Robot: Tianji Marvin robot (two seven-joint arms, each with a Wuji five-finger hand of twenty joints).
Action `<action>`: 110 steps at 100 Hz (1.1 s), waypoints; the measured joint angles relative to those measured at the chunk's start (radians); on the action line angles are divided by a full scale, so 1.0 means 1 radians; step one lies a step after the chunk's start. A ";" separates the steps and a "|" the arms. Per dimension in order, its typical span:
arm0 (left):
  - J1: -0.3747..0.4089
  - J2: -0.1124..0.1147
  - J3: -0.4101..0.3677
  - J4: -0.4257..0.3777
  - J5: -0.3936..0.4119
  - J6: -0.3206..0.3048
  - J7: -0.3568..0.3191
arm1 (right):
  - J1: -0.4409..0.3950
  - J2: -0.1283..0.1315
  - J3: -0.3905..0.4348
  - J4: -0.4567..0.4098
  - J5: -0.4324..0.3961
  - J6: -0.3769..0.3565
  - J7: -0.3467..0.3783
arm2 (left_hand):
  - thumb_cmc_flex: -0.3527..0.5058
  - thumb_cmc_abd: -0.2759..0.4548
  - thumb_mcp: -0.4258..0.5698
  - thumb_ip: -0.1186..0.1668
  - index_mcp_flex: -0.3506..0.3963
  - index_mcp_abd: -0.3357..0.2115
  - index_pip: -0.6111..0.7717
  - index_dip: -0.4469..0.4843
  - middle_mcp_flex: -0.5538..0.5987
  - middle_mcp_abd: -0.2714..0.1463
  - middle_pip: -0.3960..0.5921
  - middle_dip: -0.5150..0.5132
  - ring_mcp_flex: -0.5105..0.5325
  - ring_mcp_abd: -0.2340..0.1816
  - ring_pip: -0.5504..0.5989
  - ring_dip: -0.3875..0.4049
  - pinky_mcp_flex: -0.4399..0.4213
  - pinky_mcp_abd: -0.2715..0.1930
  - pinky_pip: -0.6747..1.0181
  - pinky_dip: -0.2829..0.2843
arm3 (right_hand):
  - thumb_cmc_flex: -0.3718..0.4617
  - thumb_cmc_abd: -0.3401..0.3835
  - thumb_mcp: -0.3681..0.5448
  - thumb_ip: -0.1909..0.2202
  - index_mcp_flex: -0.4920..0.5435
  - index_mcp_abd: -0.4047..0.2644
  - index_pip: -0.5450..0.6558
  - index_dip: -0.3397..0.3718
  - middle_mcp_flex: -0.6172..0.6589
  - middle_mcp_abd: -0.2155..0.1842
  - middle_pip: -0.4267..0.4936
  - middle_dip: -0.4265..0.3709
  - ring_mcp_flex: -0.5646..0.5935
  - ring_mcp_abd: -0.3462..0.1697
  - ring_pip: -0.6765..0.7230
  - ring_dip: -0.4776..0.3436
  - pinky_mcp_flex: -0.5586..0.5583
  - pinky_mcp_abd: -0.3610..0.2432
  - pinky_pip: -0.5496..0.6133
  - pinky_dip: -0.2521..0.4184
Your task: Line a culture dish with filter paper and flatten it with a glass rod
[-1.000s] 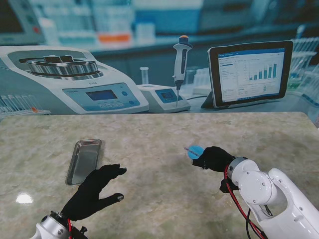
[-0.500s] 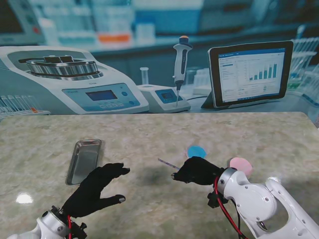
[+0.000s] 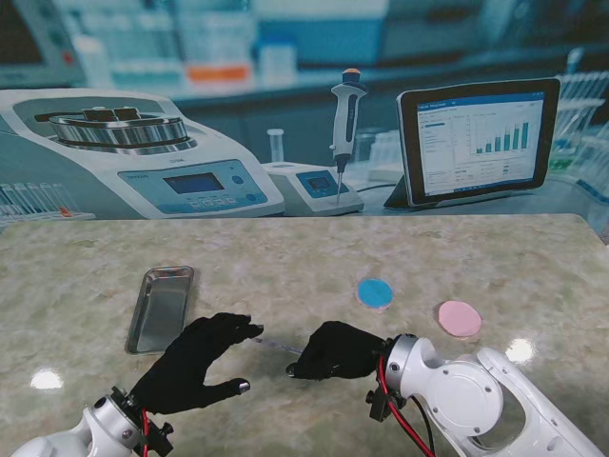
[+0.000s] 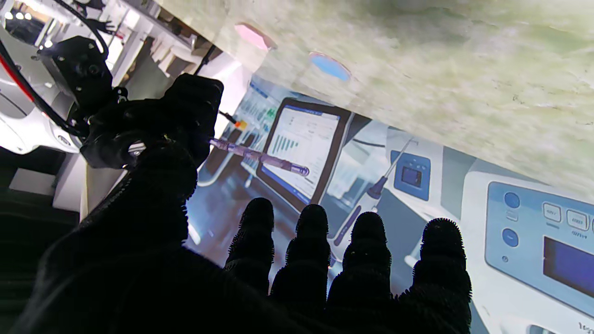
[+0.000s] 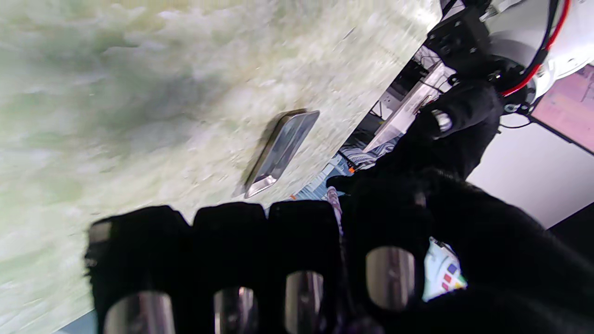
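Note:
My right hand (image 3: 335, 350) is shut on a thin clear glass rod (image 3: 276, 344) and holds it level above the table, its free end pointing toward my left hand (image 3: 195, 372). The left hand is open with its fingers spread, the fingertips (image 3: 249, 327) just beside the rod's end. In the left wrist view the rod (image 4: 260, 157) juts out of the right hand (image 4: 153, 125) over my fingers. A blue disc (image 3: 375, 292) and a pink disc (image 3: 459, 318) lie on the table to the right; which is the dish and which the paper I cannot tell.
A shallow metal tray (image 3: 162, 307) lies on the marble table to the left, also seen in the right wrist view as the tray (image 5: 283, 150). Behind the table stand a centrifuge (image 3: 133, 152), a pipette on its stand (image 3: 344, 124) and a tablet (image 3: 476, 138).
My right hand has carried the rod from over the blue disc leftward and nearer to me, uncovering both discs. The left hand has edged toward the rod's end.

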 measured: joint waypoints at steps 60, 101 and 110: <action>-0.053 0.002 0.047 0.018 0.063 0.001 0.061 | 0.096 0.001 -0.119 0.030 0.036 -0.045 -0.002 | 0.043 -0.095 0.219 -0.002 0.240 -0.039 0.217 0.105 0.222 -0.031 0.125 0.038 0.179 0.000 0.144 0.022 0.080 0.015 0.192 0.000 | 0.000 0.000 -0.001 0.000 0.000 0.000 0.000 0.000 0.000 0.000 0.000 0.000 0.000 0.000 0.000 0.000 0.000 0.000 0.000 0.000; -0.064 0.002 0.058 0.021 0.043 0.017 0.051 | 0.143 -0.003 -0.174 0.058 0.047 -0.047 -0.015 | 0.162 -0.126 0.073 -0.040 0.298 -0.109 0.707 0.325 0.472 -0.031 0.448 0.326 0.346 0.010 0.629 0.258 0.157 0.046 0.636 0.007 | 0.000 0.000 -0.001 0.000 0.000 0.000 0.000 0.000 0.000 0.000 0.000 0.000 0.000 0.000 0.000 0.000 0.000 0.000 0.000 0.000; -0.064 0.002 0.059 0.020 0.037 0.021 0.046 | 0.153 -0.005 -0.186 0.062 0.049 -0.047 -0.020 | 0.161 -0.126 0.063 -0.040 0.296 -0.109 0.784 0.459 0.493 -0.031 0.548 0.408 0.363 0.020 0.751 0.329 0.167 0.050 0.727 0.029 | 0.000 0.000 -0.001 0.000 0.000 0.000 0.000 0.000 0.000 0.000 0.000 0.000 0.000 0.000 0.000 0.000 0.000 0.000 0.000 0.000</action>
